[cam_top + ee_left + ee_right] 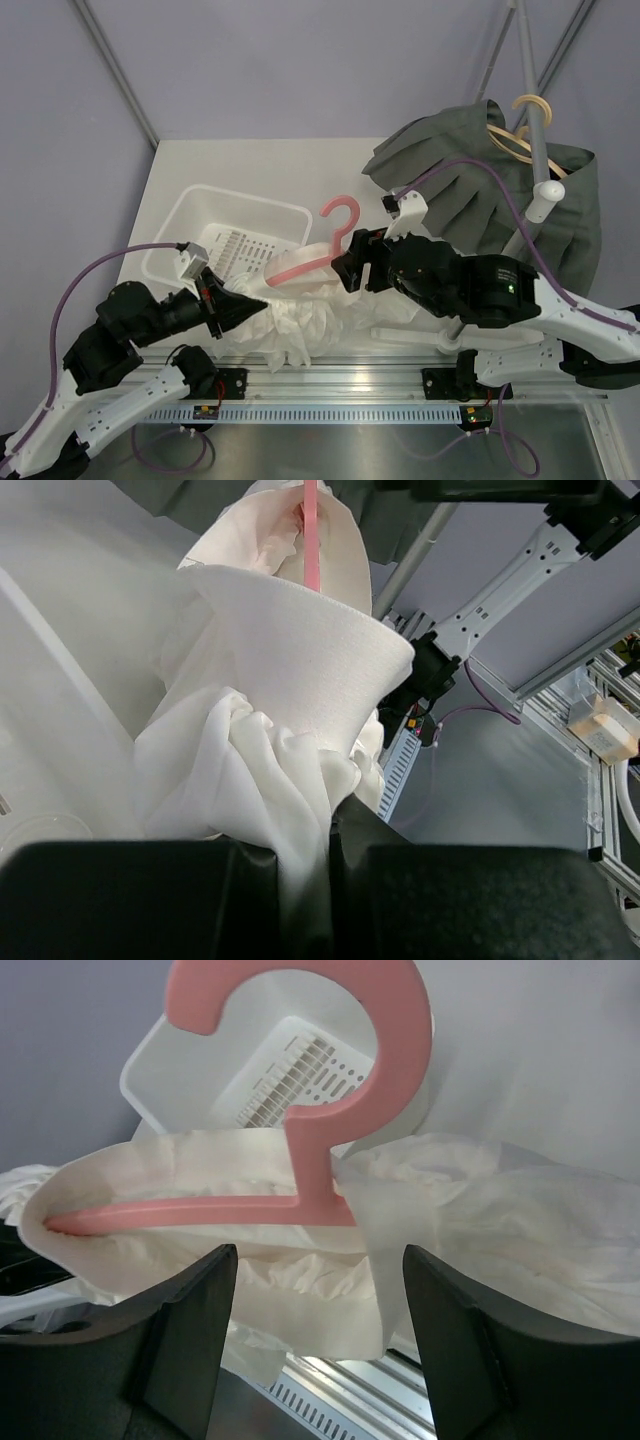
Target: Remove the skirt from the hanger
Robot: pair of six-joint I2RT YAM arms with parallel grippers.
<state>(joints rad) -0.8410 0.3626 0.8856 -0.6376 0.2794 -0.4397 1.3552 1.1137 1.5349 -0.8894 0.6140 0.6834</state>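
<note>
Metal rail (330, 385) fronts white table (250, 165) beneath skirt (300, 325); lavender walls (260, 70) behind.

The skirt (290, 680) was soft white cloth, thin and crumpled below a coarser-woven waistband; the hanger (310, 1150), smooth pink plastic with a slight sheen. The slotted basket (200, 215) was white plastic, the tabletop (290, 170) matt white. A grey garment (470, 190) was pleated, dull-surfaced cloth on a pale wooden hanger (512, 141). The left claw (330, 855) was matt black; the front rail (330, 385), silvery metal.
</note>
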